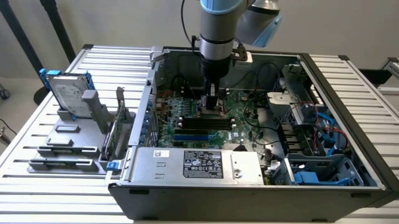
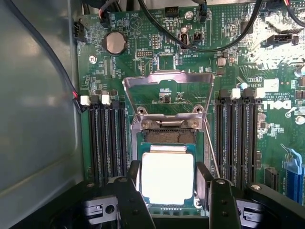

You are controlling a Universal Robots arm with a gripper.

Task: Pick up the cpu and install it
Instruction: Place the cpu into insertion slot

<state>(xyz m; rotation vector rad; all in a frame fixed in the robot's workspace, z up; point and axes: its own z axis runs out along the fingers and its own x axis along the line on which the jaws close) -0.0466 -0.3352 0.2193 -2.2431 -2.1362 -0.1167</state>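
Clamped across the cpu [image 2: 167,183], my claw [image 2: 169,172] presses a fingertip [image 2: 135,176] against each of two opposite edges, so the chip stays square and level to the socket [image 2: 167,136]; the load plate [image 2: 167,74] is flipped up to leave the seat clear; whether the chip is fully bottomed in that seat I cannot tell, since my fingers cover its sides. From the exterior view's left: the hard drive [image 1: 65,95] stands upright in the grey rack [image 1: 68,140], outside the case [image 1: 249,205] and out of my way; in the middle, my arm [image 1: 215,28] reaches straight down to the motherboard [image 1: 243,105], just behind the black memory slots [image 1: 206,123], and blocks the socket there; on the exterior view's right, the cables [image 1: 324,126] tangle too densely to sort out.
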